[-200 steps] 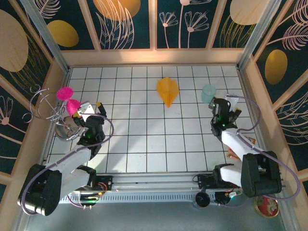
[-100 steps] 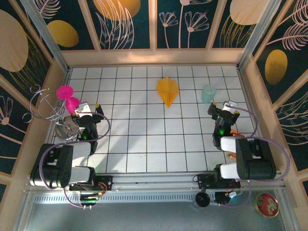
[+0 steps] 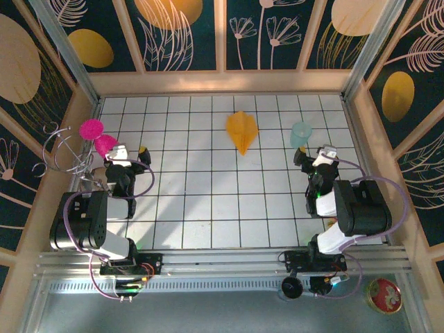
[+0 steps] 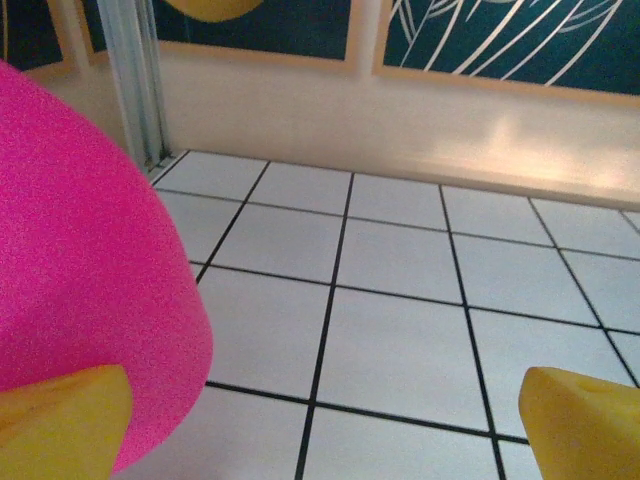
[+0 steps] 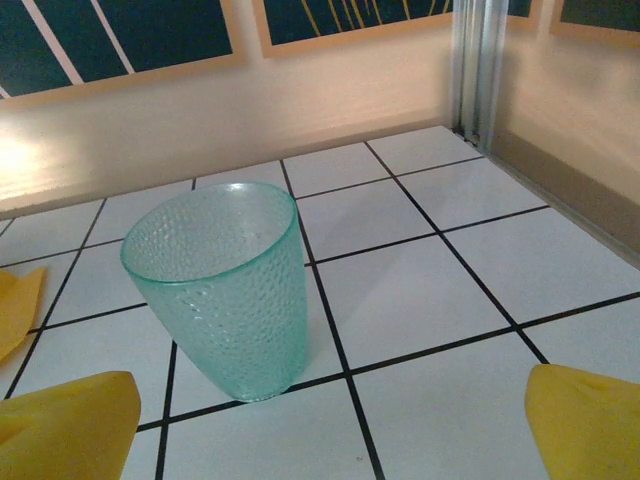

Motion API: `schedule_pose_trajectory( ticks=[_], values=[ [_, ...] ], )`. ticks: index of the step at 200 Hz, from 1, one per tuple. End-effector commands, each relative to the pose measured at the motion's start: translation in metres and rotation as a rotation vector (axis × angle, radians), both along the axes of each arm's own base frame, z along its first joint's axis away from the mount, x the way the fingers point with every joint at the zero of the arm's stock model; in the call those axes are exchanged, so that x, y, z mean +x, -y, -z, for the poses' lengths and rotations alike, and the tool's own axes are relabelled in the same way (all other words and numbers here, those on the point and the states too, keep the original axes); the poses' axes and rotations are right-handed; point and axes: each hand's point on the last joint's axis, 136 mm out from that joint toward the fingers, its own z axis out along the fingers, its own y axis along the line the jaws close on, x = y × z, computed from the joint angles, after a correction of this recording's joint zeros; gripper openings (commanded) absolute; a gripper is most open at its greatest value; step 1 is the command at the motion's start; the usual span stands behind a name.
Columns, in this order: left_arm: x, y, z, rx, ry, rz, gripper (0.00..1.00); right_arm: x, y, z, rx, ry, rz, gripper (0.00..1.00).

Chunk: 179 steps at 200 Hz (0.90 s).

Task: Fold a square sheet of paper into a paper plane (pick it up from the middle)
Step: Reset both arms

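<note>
The square sheet of paper (image 3: 241, 130) lies flat at the back middle of the tiled table, orange-yellow and folded into a pointed kite, the paper plane shape, tip toward me. Its edge (image 5: 15, 305) shows at the left of the right wrist view. My left gripper (image 3: 125, 148) sits low at the left side, open, with yellow fingertips (image 4: 60, 425) wide apart and bare tile between them. My right gripper (image 3: 312, 154) is at the right side, open, its yellow pads (image 5: 585, 420) spread wide. Both are far from the paper.
A pale teal cup (image 5: 222, 285) stands upright just ahead of the right gripper (image 5: 325, 445), left of its centre line. A pink foam shape (image 4: 80, 260) on a wire rack (image 3: 62, 149) crowds the left gripper (image 4: 320, 445). Walls (image 3: 222, 82) enclose the table.
Both arms have folded back toward their bases, their grippers shifting a little. Both jaws stayed open. The paper and the cup have not moved.
</note>
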Motion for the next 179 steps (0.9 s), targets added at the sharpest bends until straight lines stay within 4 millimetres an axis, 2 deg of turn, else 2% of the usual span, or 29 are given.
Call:
schedule_pose_trajectory(
  ticks=[1, 77, 130, 141, 179],
  values=[
    [-0.003, 0.004, -0.014, 0.006, 0.079, 0.033, 0.98, -0.001, 0.001, -0.012, -0.013, 0.056, -0.009, 0.99],
    [-0.005, 0.000, -0.011, 0.005, 0.086, 0.005, 0.99, 0.000, 0.001, -0.012, -0.013, 0.055, -0.010, 0.99],
    [-0.009, 0.036, -0.014, 0.063, 0.107, 0.214, 0.99, 0.000, 0.001, -0.011, -0.012, 0.053, -0.009, 0.99],
    [-0.003, 0.037, -0.010, 0.063, 0.082, 0.222, 0.99, 0.000, 0.001, -0.011, -0.013, 0.053, -0.010, 0.99],
    [-0.002, 0.034, -0.009, 0.058, 0.075, 0.211, 0.99, 0.000, 0.001, -0.012, -0.013, 0.054, -0.010, 0.99]
  ],
)
